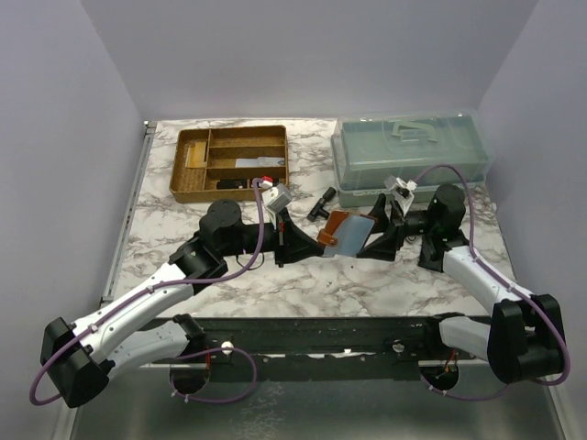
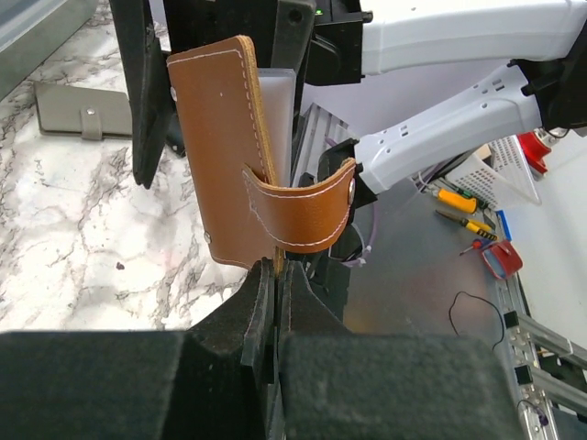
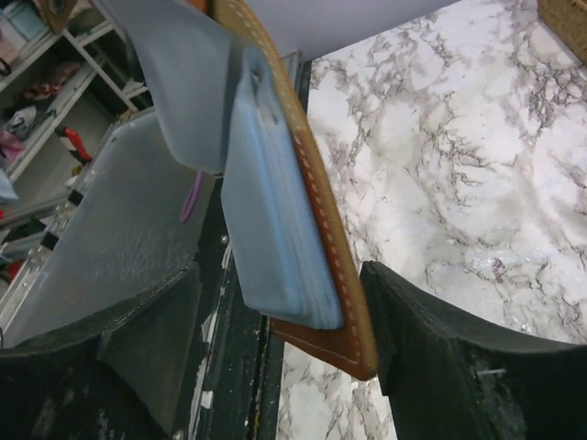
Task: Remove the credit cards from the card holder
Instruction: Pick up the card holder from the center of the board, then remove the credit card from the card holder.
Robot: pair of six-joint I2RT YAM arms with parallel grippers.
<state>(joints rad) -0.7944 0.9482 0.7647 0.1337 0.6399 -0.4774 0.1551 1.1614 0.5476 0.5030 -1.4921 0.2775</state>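
From above, the left end effector [image 1: 310, 246] holds the brown holder [image 1: 334, 225] above the desk [image 1: 367, 284], with pale blue cards [image 1: 356, 236] showing in it. The right end effector [image 1: 374, 240] is at its other side.

Left wrist: the fingers are pinched shut on the upright holder's lower edge, and its strap [image 2: 303, 206] curls outward.

Right wrist: the jaws stand open, straddling the holder and cards without clamping them.

card holder [image 3: 323, 229] top cut off; tray [image 1: 211, 195] contents unreadable
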